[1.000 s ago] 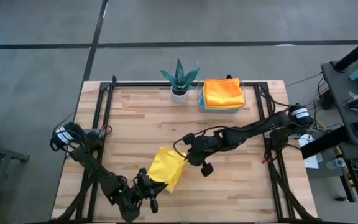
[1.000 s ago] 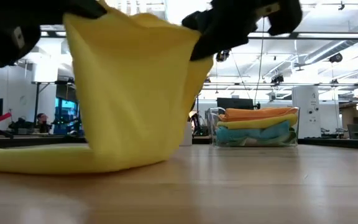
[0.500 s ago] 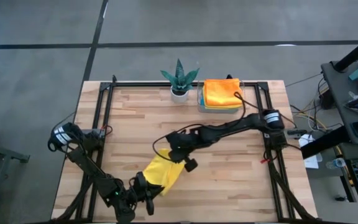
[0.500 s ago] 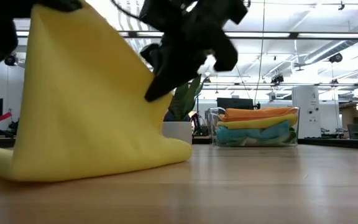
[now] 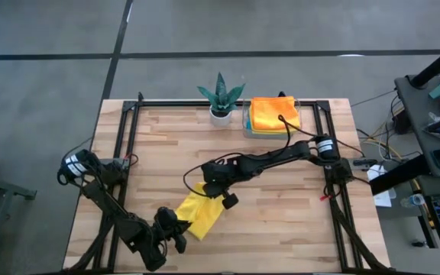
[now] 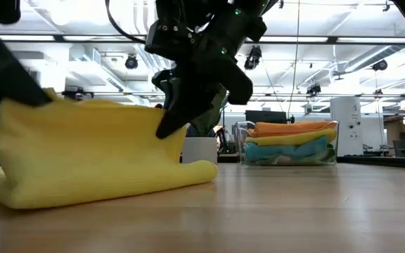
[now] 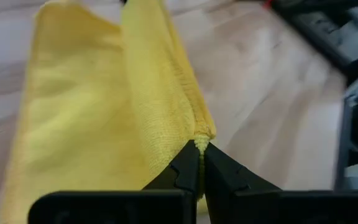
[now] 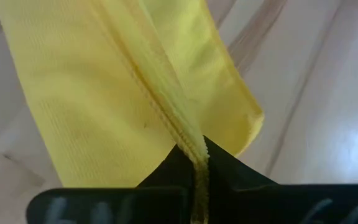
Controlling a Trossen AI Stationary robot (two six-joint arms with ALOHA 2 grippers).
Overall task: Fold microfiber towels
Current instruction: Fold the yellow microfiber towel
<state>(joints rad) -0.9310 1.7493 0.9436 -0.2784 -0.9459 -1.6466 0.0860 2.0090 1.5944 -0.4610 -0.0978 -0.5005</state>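
A bright yellow microfiber towel (image 5: 193, 215) lies doubled near the table's front, left of centre. Its lower layer and rounded fold (image 6: 188, 176) rest on the wood. Its upper edge is held up between both grippers. My left gripper (image 5: 176, 228) is shut on the towel's near end. My right gripper (image 5: 209, 188) is shut on its far end. In the low view the right gripper (image 6: 169, 126) comes down from above at the towel's right top. The left gripper (image 6: 27, 95) is at its left top. My left gripper pinches a corner of the towel's raised hem (image 7: 200, 140) between its two fingertips. It reaches slanting down from the table's near-left side. The cloth runs away from the fingers as a ridge, with its lower part on the table. My right gripper pinches the towel's hemmed edge (image 8: 193, 147) between its shut fingers. It comes from above, slanting down from the table's right. Two layers seem to meet at the hem. The cloth hangs below the fingers and its lower fold lies on the table.
A clear tray (image 5: 272, 130) at the back holds folded towels, orange on top, also seen in the low view as the tray (image 6: 290, 156). A spiky green potted plant (image 5: 221, 97) stands to its left. Bare wood lies to the right of the yellow towel.
My right gripper has swung toward the table's left edge and down, carrying the towel's upper edge over the lower layer. My left gripper has sunk a little and rolled. The towel hung tall before. Now it is low and doubled, with its fold on the table.
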